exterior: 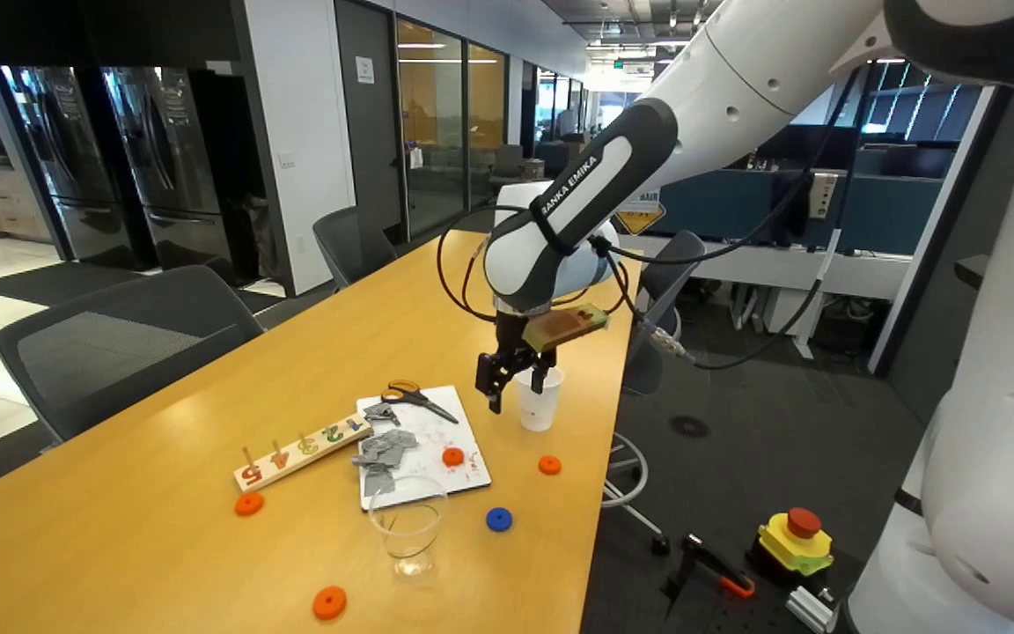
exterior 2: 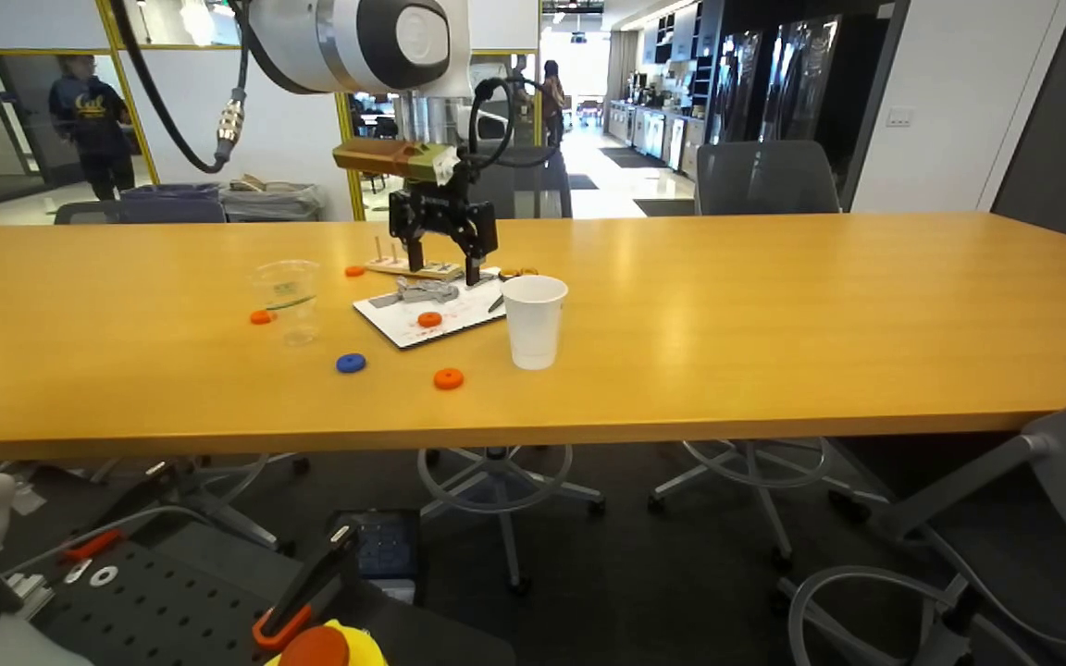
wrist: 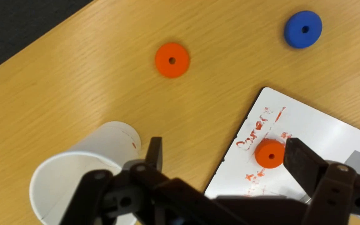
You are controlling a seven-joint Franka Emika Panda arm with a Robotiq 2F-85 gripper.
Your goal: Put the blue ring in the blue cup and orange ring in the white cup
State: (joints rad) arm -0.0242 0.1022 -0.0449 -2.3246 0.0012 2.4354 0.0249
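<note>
The blue ring [exterior: 499, 519] lies flat on the table; it shows in both exterior views [exterior 2: 351, 363] and the wrist view [wrist: 295, 31]. The see-through blue cup [exterior: 410, 533] stands upright near it, also in an exterior view [exterior 2: 292, 310], outside the wrist view. The white cup [exterior: 539, 409] stands upright [exterior 2: 534, 328], lower left in the wrist view [wrist: 108, 140]. An orange ring [exterior: 549, 465] lies between white cup and blue ring [wrist: 164, 59]; another orange ring [wrist: 264, 153] lies on a whiteboard. My gripper [wrist: 223, 142] is open and empty above the table, beside the white cup [exterior 2: 445, 270].
The whiteboard [exterior: 437, 440] also bears crumpled grey tape [exterior: 386, 447] and scissors [exterior: 419, 401]. A numbered wooden peg strip [exterior: 304, 453] rests beside it. Two more orange rings lie on the table [exterior: 329, 602], one near the strip [exterior: 249, 504]. The table edge is near the white cup.
</note>
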